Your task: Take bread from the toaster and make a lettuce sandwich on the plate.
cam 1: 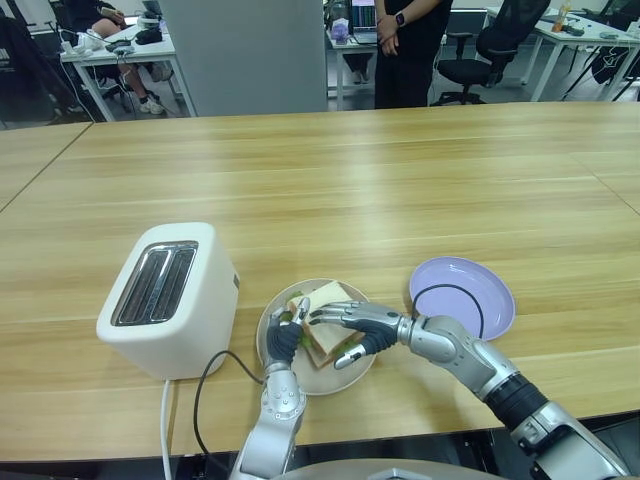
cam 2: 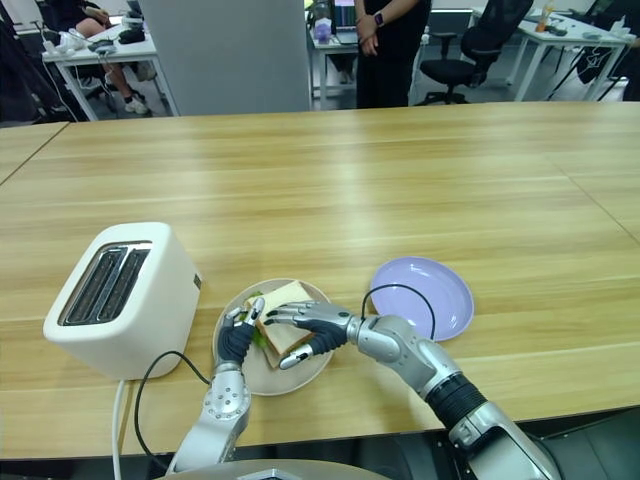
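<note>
Near the table's (cam 1: pixel 420 180) front edge, left of centre, a beige plate (cam 2: pixel 255 380) carries the sandwich (cam 1: pixel 325 345): pale bread (cam 1: pixel 328 297) lies on top and green lettuce (cam 2: pixel 257 338) shows at its left side. I see both robot hands meeting on this plate. The left hand (cam 1: pixel 283 342) rises from the front edge, palm toward the sandwich, its fingers curled onto the sandwich's left side where the lettuce shows. The right hand (cam 1: pixel 360 325) comes in from the front right corner, its fingers laid across the top slice and its thumb tucked under the near edge, the hand open and not clasping the sandwich. Just beside the plate, further toward the left edge, stands a white toaster (cam 1: pixel 170 300), upright, its two slots facing up; a black cord (cam 1: pixel 200 385) loops from its base toward the front edge, clear of the beige plate's rim, and a white cord (cam 1: pixel 165 420) runs down beside it. A lilac plate (cam 1: pixel 490 285) sits close to the right of the beige one, apart from it, with a thin black cable loop (cam 1: pixel 450 286) arching above it, just above the right forearm.
</note>
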Controlling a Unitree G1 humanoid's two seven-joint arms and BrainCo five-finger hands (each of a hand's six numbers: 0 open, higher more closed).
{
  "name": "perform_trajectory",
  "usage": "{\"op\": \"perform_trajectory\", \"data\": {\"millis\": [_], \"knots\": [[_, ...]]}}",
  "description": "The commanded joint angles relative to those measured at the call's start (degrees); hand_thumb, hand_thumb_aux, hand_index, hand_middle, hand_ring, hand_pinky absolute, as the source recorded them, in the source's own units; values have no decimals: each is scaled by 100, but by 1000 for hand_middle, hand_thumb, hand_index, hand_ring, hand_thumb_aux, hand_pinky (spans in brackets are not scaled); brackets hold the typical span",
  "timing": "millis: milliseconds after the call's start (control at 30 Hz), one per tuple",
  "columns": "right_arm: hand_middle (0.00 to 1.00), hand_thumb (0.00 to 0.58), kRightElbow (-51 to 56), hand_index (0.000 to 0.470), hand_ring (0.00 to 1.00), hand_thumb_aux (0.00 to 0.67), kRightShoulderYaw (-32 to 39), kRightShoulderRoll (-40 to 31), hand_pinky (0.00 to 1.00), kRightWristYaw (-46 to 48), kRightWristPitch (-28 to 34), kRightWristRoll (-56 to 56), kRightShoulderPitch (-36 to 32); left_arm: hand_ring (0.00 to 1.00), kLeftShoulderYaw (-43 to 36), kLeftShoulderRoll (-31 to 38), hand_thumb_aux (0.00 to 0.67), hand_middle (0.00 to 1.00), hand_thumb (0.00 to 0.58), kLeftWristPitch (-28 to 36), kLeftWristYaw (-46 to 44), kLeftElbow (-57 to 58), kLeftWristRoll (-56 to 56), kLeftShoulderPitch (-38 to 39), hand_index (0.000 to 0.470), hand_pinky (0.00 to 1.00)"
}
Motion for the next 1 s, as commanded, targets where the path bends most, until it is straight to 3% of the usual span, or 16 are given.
{"op": "perform_trajectory", "data": {"millis": [33, 167, 333, 533, 667, 733, 767, 833, 933, 1000], "knots": [[0, 0, 468, 0, 0, 0, 393, -207, 0, 417, 160, -294, 344, 1000, -331, 369, 0, 1000, 0, 712, 456, -1034, 2329, -424, 0, 1000], [0, 0, 540, 0, 0, 0, 383, -195, 0, 414, 165, -290, 309, 1000, -371, 601, 0, 1000, 0, 1303, 461, -1393, 3916, -546, 0, 1000], [0, 0, 645, 0, 0, 0, 398, -184, 0, 375, 168, -325, 307, 984, -371, 642, 0, 984, 0, 1479, 152, -1593, 4927, -564, 0, 984], [0, 0, 707, 0, 0, 0, 390, -124, 0, 332, 203, -330, 289, 941, -203, 443, 0, 941, 0, 1212, 109, -1721, 4831, -357, 0, 941], [0, 0, 508, 0, 0, 0, 231, -6, 0, 363, 371, -140, 267, 890, -17, 201, 0, 890, 0, 538, 125, -1861, 3807, -147, 0, 890], [0, 0, 140, 0, 0, 0, 2, 97, 0, 478, 637, 178, 289, 565, 145, 38, 0, 565, 0, -45, 70, -1880, 2919, 23, 0, 565], [0, 0, -91, 0, 0, 0, -128, 151, 0, 561, 816, 380, 310, 482, 191, 18, 0, 482, 0, -321, 13, -1898, 2573, 98, 0, 482], [0, 0, -691, 0, 0, 0, -460, 262, 0, 743, 1312, 877, 358, 427, 286, -97, 0, 427, 0, -844, -155, -1975, 1766, 329, 0, 427], [0, 0, -1721, 0, 0, 0, -991, 375, 0, 993, 2158, 1645, 448, 447, 312, -51, 0, 447, 0, -1513, -477, -2174, 951, 662, 0, 447], [16, 0, -2352, 0, 16, 0, -1340, 433, 16, 1071, 2686, 2119, 522, 835, 263, 52, 0, 835, 0, -1949, -818, -2334, 368, 901, 0, 835]]}}
